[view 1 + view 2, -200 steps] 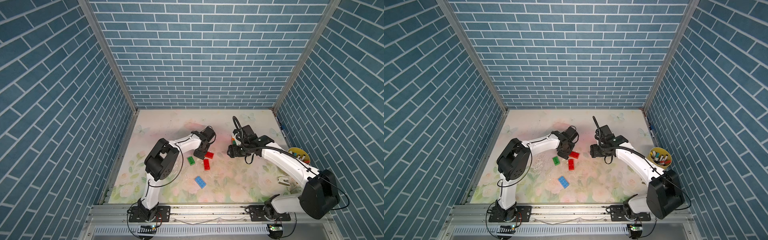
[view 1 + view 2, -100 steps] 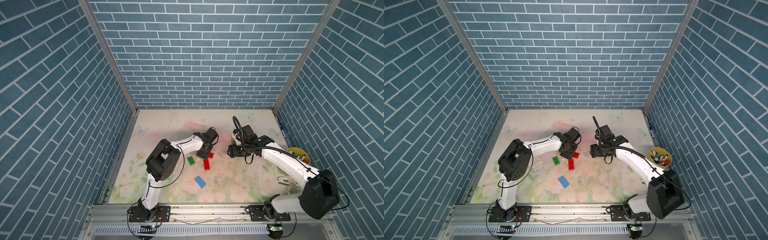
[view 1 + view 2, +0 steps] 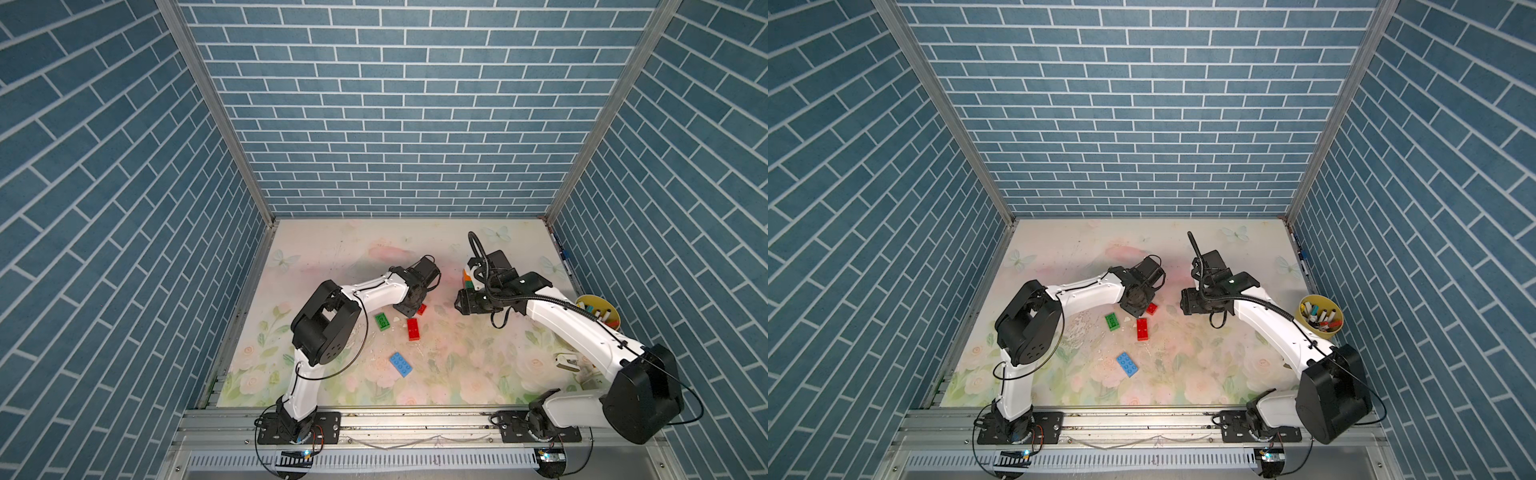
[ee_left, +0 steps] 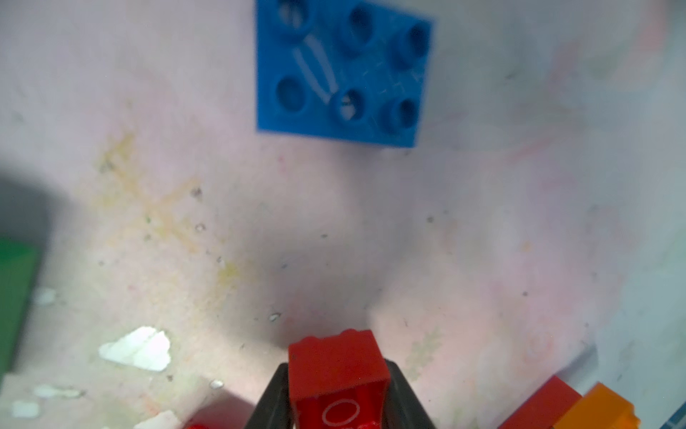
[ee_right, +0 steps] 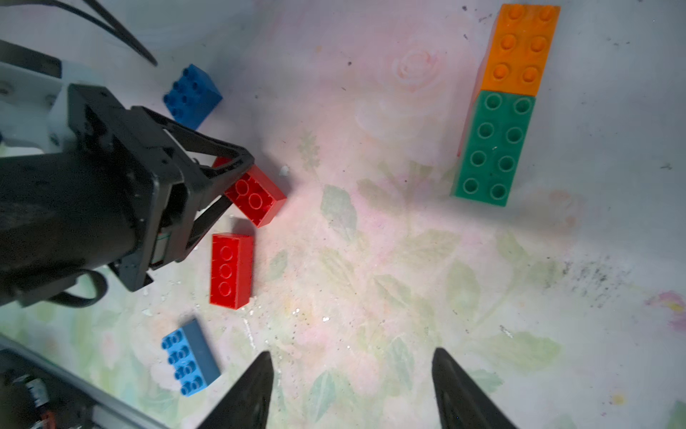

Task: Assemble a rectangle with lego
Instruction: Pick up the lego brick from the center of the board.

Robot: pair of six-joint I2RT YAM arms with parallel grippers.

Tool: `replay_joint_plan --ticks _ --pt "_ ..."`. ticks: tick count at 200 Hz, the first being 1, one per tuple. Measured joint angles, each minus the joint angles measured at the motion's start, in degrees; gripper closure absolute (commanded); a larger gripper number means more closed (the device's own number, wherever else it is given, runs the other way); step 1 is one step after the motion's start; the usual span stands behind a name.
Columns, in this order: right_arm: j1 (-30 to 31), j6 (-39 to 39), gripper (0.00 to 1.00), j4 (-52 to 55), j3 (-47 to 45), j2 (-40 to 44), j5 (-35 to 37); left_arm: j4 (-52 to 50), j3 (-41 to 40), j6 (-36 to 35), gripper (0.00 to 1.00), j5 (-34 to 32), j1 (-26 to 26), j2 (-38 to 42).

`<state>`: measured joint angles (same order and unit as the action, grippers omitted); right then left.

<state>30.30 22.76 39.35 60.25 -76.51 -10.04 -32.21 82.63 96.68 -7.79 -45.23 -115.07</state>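
The left gripper (image 5: 234, 177) is clenched on the oblong red studded plastic brick (image 4: 337, 371). In the left wrist view both black fingers (image 4: 273, 401) press against opposite sides of the brick. The brick sits near the middle of the floral-printed counter (image 3: 478, 374), just beside the other long red studded brick (image 3: 413, 328). Whether it rests on the counter or is raised cannot be told. The right gripper (image 5: 352, 386) is released, with its jaws wide apart and nothing between them, and it hovers above the counter facing the left gripper. The joined row of one orange and one green brick (image 5: 503, 111) lies by the right arm's wrist, well apart from the held brick. A loose green brick (image 3: 382, 321) lies beside the left forearm, and a light blue oblong brick (image 3: 401, 364) lies nearer the arm bases. A dark blue brick (image 5: 192, 94) lies beyond the left gripper and is hidden in both top views. Compared with one second earlier, the left arm's wrist has shifted slightly toward the right arm, and the left gripper covers more of the oblong red brick. The other long red, loose green and light blue bricks lie where they lay, and the right arm keeps the same pose. The yellow cup of markers (image 3: 1318, 318) stands unchanged at the counter's right edge.
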Motion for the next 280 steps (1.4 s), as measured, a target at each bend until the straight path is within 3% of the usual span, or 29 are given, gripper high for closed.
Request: replay_joint_plan --ticks 39,74,105,135,169,201,230,280 --pt "-3.8 3.9 0.33 -1.2 2.5 5.1 -8.1 7.9 -11.4 -13.8 0.82 -6.9 -0.2 12.9" --pt "-5.0 5.4 0.35 -3.3 7.2 6.6 -15.2 23.3 -22.4 -34.6 0.83 -8.6 0.0 25.6" --pt "-5.4 5.9 0.37 -6.7 8.0 6.5 -23.6 38.8 -32.8 -51.5 0.83 -2.9 1.2 37.7" --pt "-5.6 7.6 0.39 -14.3 7.7 5.8 -33.9 53.5 -41.8 -60.0 0.83 7.2 5.0 48.1" --pt "-5.6 9.6 0.41 -24.5 5.8 3.4 -43.8 67.1 -44.7 -61.6 0.83 22.1 8.4 50.6" --pt "-5.1 10.4 0.43 -30.5 4.0 1.9 -48.3 80.9 -45.6 -56.7 0.85 33.5 8.6 47.7" --pt "-4.8 10.5 0.44 -34.5 3.7 1.8 -50.1 90.0 -46.1 -51.3 0.86 37.7 8.6 44.4" --pt "-2.9 10.9 0.45 -38.8 3.6 1.8 -51.0 95.3 -45.9 -47.6 0.86 40.0 8.4 42.1"
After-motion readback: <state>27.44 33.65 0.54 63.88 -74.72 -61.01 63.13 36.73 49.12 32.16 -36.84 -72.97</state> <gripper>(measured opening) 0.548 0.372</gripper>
